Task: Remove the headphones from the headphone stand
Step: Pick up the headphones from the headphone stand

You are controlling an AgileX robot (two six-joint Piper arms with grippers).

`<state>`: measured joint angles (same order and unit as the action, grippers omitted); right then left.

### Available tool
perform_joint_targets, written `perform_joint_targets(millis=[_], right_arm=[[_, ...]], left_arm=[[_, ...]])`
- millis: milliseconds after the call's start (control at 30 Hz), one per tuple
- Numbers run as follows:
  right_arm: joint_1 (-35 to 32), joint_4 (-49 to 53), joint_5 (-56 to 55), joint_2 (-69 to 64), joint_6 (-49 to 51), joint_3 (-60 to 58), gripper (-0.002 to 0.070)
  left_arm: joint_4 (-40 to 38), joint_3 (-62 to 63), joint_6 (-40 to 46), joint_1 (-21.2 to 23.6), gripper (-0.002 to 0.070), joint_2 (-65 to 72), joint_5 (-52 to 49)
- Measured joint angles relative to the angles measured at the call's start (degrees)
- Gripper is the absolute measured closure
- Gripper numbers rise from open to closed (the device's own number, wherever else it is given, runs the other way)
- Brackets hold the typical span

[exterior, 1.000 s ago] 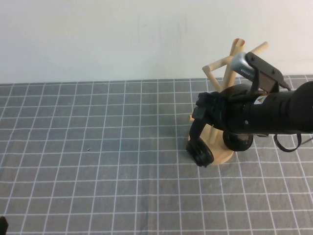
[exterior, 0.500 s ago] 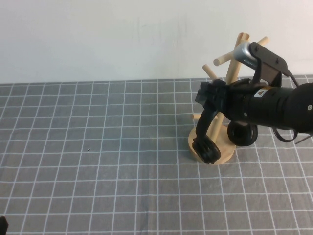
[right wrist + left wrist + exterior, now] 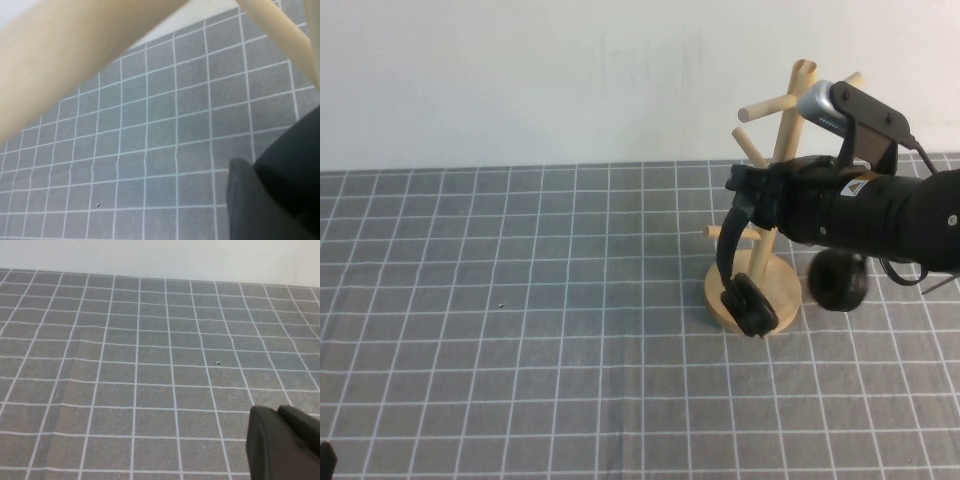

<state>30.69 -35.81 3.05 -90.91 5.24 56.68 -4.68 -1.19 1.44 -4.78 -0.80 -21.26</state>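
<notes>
The headphone stand (image 3: 790,120) is light wood and stands upright on its round base (image 3: 783,288) at the right of the high view. The headphones (image 3: 727,245) are black. My right gripper (image 3: 752,195) is shut on their thin headband beside the pole. One earcup (image 3: 748,305) hangs over the base's front edge; the other earcup (image 3: 837,280) hangs just right of the base. In the right wrist view, my right gripper (image 3: 260,175) shows dark under two wooden pegs (image 3: 75,65). My left gripper (image 3: 279,412) is shut and empty, low over the mat at the near left.
A grey mat with a white grid (image 3: 520,300) covers the table. A white wall (image 3: 520,80) runs along the back. The right arm's body (image 3: 890,215) reaches in from the right, in front of the stand's pole.
The headphones have risen with my right gripper. The far earcup swung right, off the base. The stand, tilted before, stands upright again. The left arm has not moved.
</notes>
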Motion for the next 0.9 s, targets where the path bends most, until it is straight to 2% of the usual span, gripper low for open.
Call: perform_joint_targets(millis=[333,600,900], right_arm=[[2.0,1.7,0.5,-0.1,-0.1,0.0,0.0604],[2.6,2.7,3.5,0.9,-0.1,0.0,0.0610],[2.8,4.1,6.8,7.8,-0.1,0.0,0.0610]], left_arm=[[0.0,0.0,0.0,0.0,0.0679,0.0,0.0],[0.0,0.0,0.0,0.0,0.0679,0.0,0.0],[0.0,0.0,0.0,0.0,0.0679,0.0,0.0]])
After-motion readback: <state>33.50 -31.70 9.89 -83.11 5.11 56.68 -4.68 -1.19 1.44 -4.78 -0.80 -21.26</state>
